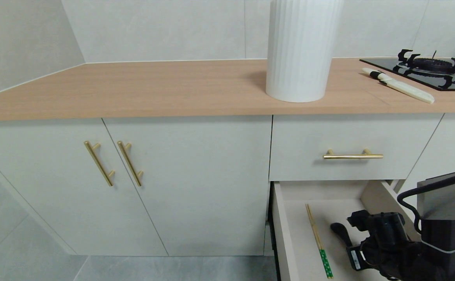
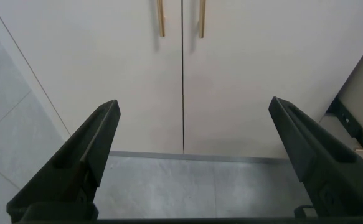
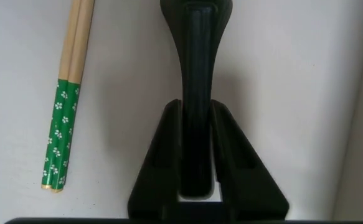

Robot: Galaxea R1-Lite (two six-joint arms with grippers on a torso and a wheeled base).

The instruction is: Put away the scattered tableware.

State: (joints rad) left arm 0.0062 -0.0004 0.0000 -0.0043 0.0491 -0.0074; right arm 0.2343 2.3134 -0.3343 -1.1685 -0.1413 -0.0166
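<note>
Lower drawer [image 1: 286,234]: stands pulled out at 5 o'clock in the head view, below a closed upper drawer [image 1: 352,144]. Its left wall runs roughly 12 to 6 o'clock, and its right wall slants off toward 5 o'clock. A strip of bare drawer floor lies between the left wall and the chopsticks [image 1: 318,240].

Chopsticks [image 3: 66,93]: a pair lying flat and together on the drawer floor. Long axis roughly 11 to 5 o'clock, nearly parallel with the left wall. The green patterned ends point to 5 o'clock and the plain wooden ends toward the drawer back.

Black utensil [image 1: 340,232]: inside the drawer, just beside the chopsticks at their 3 o'clock and apart from them. Long axis about 10 to 4 o'clock, with the broader end pointing to 10 o'clock. Whether it rests on the drawer floor cannot be told.

Right gripper [image 3: 197,115]: fingers clamped on the narrow handle of the black utensil, one on each side, low within the drawer.

Left gripper [image 2: 193,106]: fingers spread wide with nothing between them, facing the seam of the closed cabinet doors [image 2: 182,74], floor beneath.

Countertop [image 1: 153,89]: knife [image 1: 398,85] lies at 2 o'clock, beside the gas hob [image 1: 432,66], long axis 10 to 4 o'clock. A white ribbed container [image 1: 299,50] stands upright at 1 o'clock, with open wood to its 9 o'clock
</note>
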